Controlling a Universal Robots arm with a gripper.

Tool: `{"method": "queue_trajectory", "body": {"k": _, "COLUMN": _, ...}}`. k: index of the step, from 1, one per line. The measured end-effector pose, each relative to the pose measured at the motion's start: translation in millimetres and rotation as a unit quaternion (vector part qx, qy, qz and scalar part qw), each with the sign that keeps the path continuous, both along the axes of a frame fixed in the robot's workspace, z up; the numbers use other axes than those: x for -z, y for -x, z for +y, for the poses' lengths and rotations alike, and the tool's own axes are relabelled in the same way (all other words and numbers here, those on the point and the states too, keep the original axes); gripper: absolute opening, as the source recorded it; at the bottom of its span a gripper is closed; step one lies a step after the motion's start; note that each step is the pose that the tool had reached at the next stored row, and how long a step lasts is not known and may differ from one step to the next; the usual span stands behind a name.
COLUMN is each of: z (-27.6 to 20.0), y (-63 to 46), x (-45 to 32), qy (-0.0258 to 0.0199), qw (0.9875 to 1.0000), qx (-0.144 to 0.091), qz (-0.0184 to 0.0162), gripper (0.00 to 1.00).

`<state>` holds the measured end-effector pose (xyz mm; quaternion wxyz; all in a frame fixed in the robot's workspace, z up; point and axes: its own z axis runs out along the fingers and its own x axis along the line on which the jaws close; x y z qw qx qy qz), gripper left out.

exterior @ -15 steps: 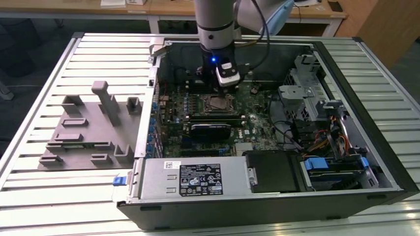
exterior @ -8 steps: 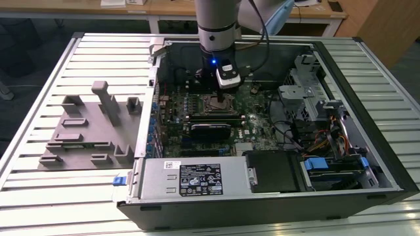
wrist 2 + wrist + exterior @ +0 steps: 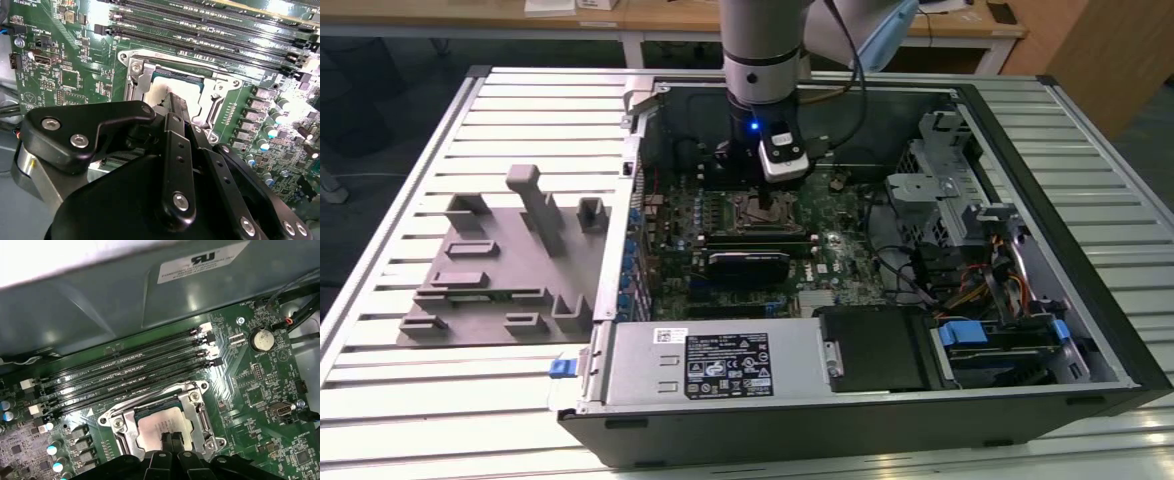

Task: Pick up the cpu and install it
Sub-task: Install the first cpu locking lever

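The cpu [image 3: 159, 423] is a flat square chip with a silver-grey top, lying inside the metal-framed socket [image 3: 116, 423] on the green motherboard. In the second wrist view the cpu [image 3: 172, 82] shows as a pale square with a green edge in the socket frame [image 3: 138, 70]. My gripper [image 3: 171, 437] stands straight over the chip with its two narrow black fingers pressed together, tips at or just above the chip's top. Whether they touch it I cannot tell. In the exterior view the gripper [image 3: 766, 206] reaches down into the open computer case over the socket [image 3: 765, 212].
The grey holder blocks [image 3: 494, 270] sit on the slatted table at the exterior view's left of the case. Memory slots [image 3: 130, 375] run beside the socket. A power supply [image 3: 707, 365], drive cage [image 3: 947, 185] and cables [image 3: 974, 285] crowd the case.
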<state>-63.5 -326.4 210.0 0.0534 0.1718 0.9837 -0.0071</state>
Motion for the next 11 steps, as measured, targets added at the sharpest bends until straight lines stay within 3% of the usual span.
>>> {"method": "queue_trajectory", "body": {"k": 4, "z": 0.0, "y": 0.0, "x": -3.7, "qy": 0.0, "qw": 1.0, "qx": 0.0, "qz": 0.0, "gripper": 0.11}}
{"method": "queue_trajectory", "body": {"k": 11, "z": 0.0, "y": 0.0, "x": -20.3, "qy": 0.0, "qw": 1.0, "qx": 0.0, "qz": 0.0, "gripper": 0.11}}
